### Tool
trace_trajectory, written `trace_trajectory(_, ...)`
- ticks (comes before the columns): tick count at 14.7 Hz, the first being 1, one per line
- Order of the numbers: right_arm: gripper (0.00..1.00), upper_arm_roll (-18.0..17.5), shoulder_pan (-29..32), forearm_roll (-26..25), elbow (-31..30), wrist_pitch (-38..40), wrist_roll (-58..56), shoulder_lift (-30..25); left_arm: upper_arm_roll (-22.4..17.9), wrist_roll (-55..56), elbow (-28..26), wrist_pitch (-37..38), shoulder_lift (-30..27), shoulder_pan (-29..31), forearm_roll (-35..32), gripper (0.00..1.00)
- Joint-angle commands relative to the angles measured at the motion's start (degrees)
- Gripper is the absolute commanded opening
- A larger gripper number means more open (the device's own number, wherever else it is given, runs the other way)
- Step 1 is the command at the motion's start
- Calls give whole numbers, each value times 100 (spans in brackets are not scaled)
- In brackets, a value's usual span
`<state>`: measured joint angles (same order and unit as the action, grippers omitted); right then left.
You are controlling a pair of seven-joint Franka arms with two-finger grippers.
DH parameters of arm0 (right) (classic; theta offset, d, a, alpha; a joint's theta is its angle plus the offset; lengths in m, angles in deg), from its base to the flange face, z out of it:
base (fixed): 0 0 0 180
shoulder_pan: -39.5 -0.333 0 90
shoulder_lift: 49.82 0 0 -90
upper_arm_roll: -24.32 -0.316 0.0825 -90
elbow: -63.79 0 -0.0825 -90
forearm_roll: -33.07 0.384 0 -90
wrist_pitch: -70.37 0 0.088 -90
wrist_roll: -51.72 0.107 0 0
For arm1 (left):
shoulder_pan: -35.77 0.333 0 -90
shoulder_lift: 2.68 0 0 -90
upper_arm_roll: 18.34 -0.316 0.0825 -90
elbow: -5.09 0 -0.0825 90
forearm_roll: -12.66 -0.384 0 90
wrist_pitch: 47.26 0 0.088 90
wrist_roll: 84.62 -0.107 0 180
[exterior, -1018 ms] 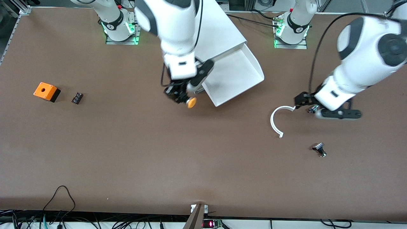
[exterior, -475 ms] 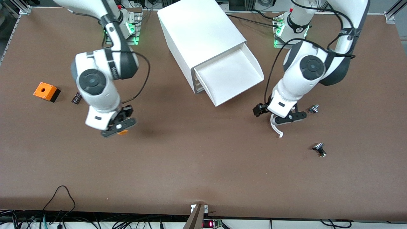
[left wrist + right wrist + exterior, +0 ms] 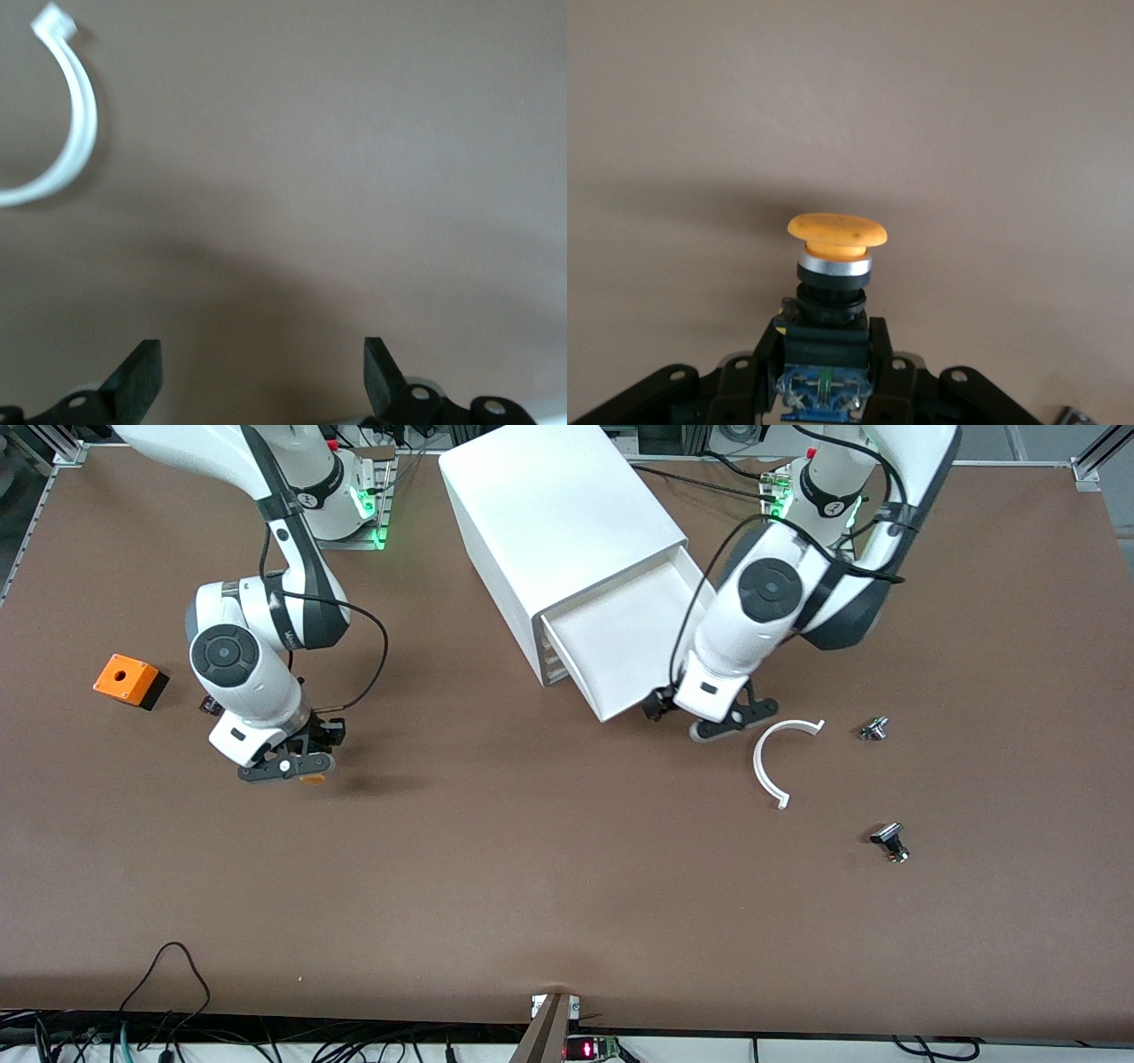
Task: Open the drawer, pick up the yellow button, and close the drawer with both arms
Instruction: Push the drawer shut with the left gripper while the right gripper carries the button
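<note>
The drawer (image 3: 633,633), the top tray of the white cabinet (image 3: 558,514), stands pulled out toward the front camera. My right gripper (image 3: 297,766) hangs low over bare table toward the right arm's end, shut on the button (image 3: 310,779). In the right wrist view the fingers (image 3: 881,354) clamp the button's dark body (image 3: 824,341), and its orange cap (image 3: 837,230) points away from the hand. My left gripper (image 3: 687,717) is beside the drawer's front corner, open with only table between its fingertips (image 3: 142,367).
A white curved strip (image 3: 764,766) (image 3: 75,133) lies on the table close to the left gripper. Two small metal parts (image 3: 874,729) (image 3: 889,841) lie toward the left arm's end. An orange cube with a hole (image 3: 129,679) sits toward the right arm's end.
The right arm swung away from the drawer toward its own end of the table, carrying the button. The left arm moved from the curved strip to the drawer's front corner.
</note>
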<state>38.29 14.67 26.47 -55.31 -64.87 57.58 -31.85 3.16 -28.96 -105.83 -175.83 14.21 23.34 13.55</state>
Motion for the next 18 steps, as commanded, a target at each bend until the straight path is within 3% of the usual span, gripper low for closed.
trace_trajectory(1,33,-122,364,36,-623,-336,72,-356,291,523,-342,-81,-256,21,-124,100)
trace_trajectory(8,33,-166,497,54,-1009,-1635,108,452,1319,1719,-904,-617,-414,30,-106,100)
trace_trajectory(11,33,-166,497,45,-1054,-1953,90,699,1566,1939,-1063,-600,-485,30,-106,100)
trace_trajectory(12,38,-166,497,54,-1045,-1928,108,665,1584,1957,-1107,-599,-485,30,-106,100)
trace_trajectory(13,64,-166,497,62,-1001,-1901,143,621,1593,1957,-1133,-599,-485,30,-106,100)
trace_trajectory(14,100,-166,497,63,-984,-1901,291,533,1593,1957,-1134,-599,-485,30,-106,100)
trace_trajectory(16,100,-174,497,63,-861,-1639,485,279,1593,1948,-1125,-599,-485,65,-106,100)
trace_trajectory(18,100,-175,497,71,-345,-930,486,155,1593,1870,-1107,-599,-485,109,-106,100)
